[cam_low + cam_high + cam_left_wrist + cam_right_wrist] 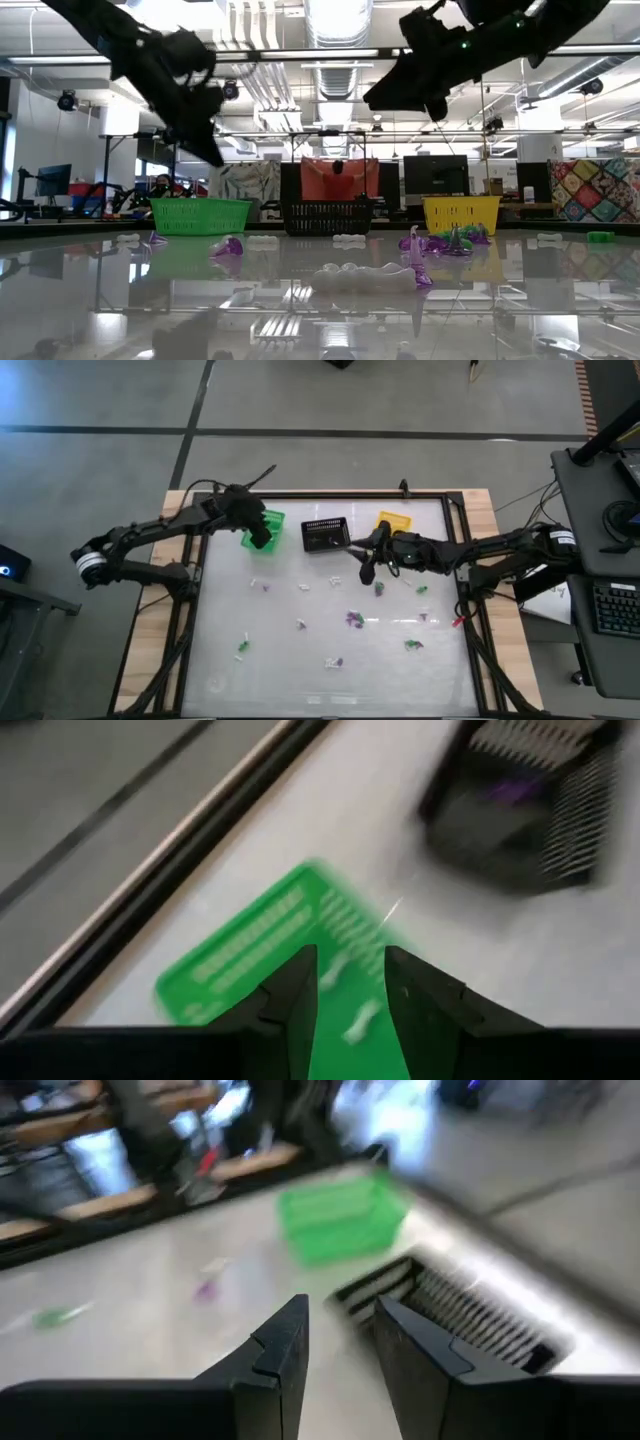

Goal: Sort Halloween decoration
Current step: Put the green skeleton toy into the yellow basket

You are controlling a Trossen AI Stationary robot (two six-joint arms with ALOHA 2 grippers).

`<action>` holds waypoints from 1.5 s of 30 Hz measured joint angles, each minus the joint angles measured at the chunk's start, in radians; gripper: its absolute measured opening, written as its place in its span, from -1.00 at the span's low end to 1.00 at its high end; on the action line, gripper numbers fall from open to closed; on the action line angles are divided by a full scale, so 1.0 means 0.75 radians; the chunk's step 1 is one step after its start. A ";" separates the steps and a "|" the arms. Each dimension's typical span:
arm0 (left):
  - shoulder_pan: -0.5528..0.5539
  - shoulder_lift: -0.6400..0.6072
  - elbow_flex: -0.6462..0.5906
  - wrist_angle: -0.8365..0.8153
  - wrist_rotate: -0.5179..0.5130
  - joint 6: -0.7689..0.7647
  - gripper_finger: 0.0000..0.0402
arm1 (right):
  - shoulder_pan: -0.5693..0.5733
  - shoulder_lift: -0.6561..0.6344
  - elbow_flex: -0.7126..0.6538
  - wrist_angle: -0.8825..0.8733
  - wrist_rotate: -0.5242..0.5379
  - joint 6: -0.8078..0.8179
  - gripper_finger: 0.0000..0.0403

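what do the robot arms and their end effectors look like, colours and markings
Both arms are dark, slim and jointed, each with a white band near its base end. The left end effector and right end effector each end in two black, angular, wedge-shaped fingers. Small green lights glow on one arm's wrist in the low view.

We see a glossy, mirror-smooth white tabletop (300,660), its bare wood border (150,660), slotted plastic-looking green basket (268,525), black basket (324,535), yellow basket (393,521).
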 joint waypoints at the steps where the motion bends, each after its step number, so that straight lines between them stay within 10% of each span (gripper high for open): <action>1: -0.010 -0.034 -0.014 0.041 0.052 0.004 -0.49 | 0.001 0.000 0.023 -0.076 -0.051 0.063 -0.47; 7: -0.083 -0.211 -0.120 0.367 0.334 -0.020 -0.49 | 0.015 0.000 0.183 -0.620 -0.328 0.475 -0.47; 21: -0.166 -0.348 -0.230 0.605 0.348 -0.047 -0.49 | 0.141 0.000 0.274 -1.763 -0.439 1.234 -0.47; 45: -0.166 -0.336 -0.230 0.627 0.345 -0.047 -0.49 | 0.156 0.069 0.188 -1.889 -0.347 0.074 -0.45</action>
